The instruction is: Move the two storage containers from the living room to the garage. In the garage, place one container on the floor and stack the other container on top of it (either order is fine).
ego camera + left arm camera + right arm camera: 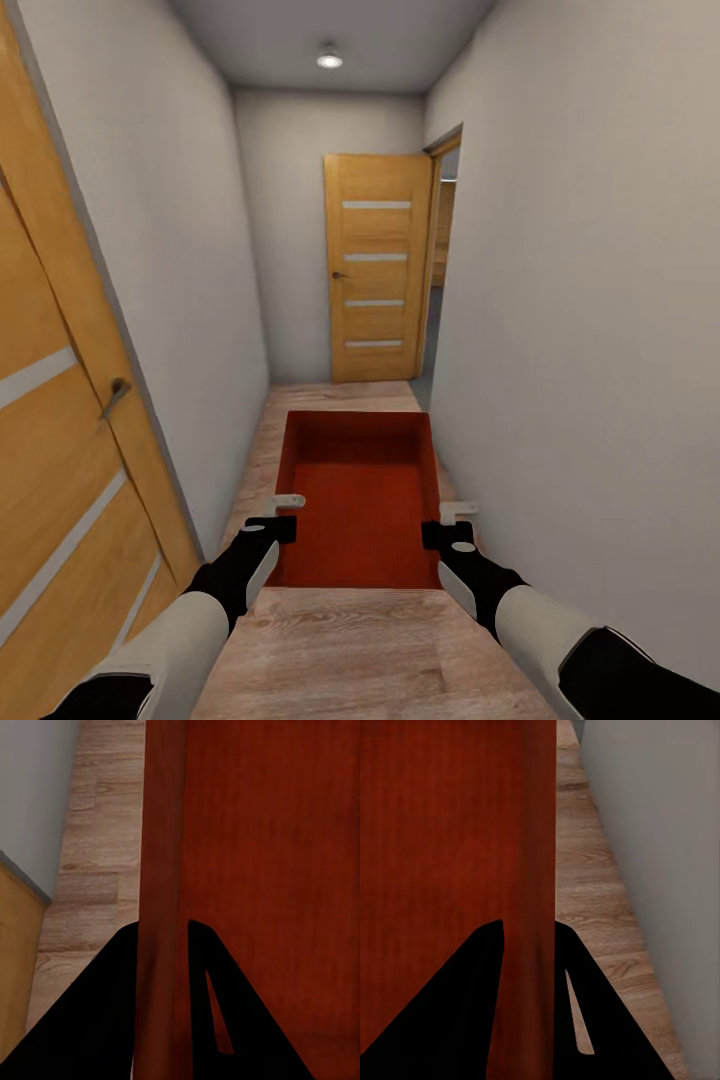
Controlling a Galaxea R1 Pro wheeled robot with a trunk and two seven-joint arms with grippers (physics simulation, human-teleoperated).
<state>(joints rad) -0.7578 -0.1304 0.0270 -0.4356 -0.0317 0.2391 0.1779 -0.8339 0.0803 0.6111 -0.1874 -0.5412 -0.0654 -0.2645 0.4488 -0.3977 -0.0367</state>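
— Since the storage container (362,495) hangs between both arms over the hallway floor (400,650), which way does it run?
— Lengthwise ahead, toward the open door (378,268); left gripper (272,528) and right gripper (446,533) each pinch a side wall.

Room past doorway (447,215) — mostly hidden.

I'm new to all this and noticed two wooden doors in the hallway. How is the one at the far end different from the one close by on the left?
The far door is seen whole, while the near door is cut off by the picture's edge. The far door hangs beside an open doorway; the near door lies along the left wall. The far door's glass strips look level; the near door's slant. Both are light wood with pale strips and a handle.
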